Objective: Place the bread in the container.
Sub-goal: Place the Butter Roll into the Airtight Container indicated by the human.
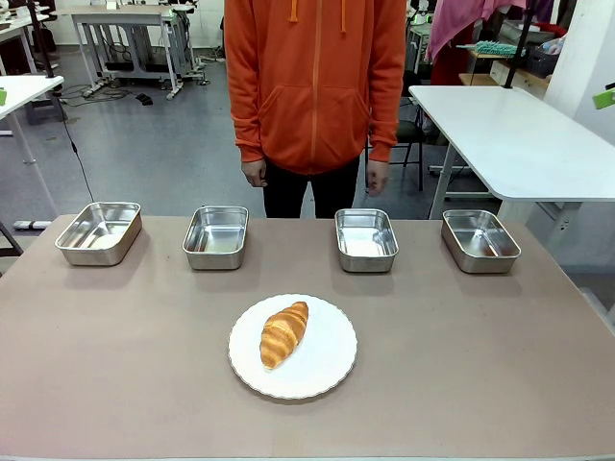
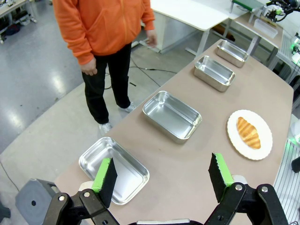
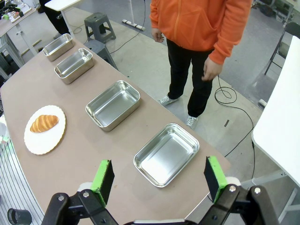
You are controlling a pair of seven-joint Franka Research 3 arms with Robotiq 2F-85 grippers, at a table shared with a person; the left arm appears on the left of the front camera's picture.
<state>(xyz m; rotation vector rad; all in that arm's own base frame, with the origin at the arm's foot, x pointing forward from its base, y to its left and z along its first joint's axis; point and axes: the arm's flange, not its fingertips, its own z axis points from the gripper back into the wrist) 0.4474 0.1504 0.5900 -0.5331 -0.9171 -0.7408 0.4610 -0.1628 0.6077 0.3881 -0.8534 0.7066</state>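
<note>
On the white plate (image 1: 332, 357), the bread (image 1: 284, 333) lies untouched, with a container (image 1: 366, 245) at its 1 o'clock. Your left gripper (image 2: 161, 169) and right gripper (image 3: 158, 174) both gape empty. You haven't begun: lower one gripper over the bread and pinch gently.

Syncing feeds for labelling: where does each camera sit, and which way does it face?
Front: fixed at the robot's edge, facing across the brown table at the person in an orange hoodie.
Left wrist: above the table's left end, looking down past the open left tool at four shiny steel rectangular pans.
Right wrist: mirrored above the right end, behind open right tool.
All share: golden-brown croissant on round white plate.
</note>
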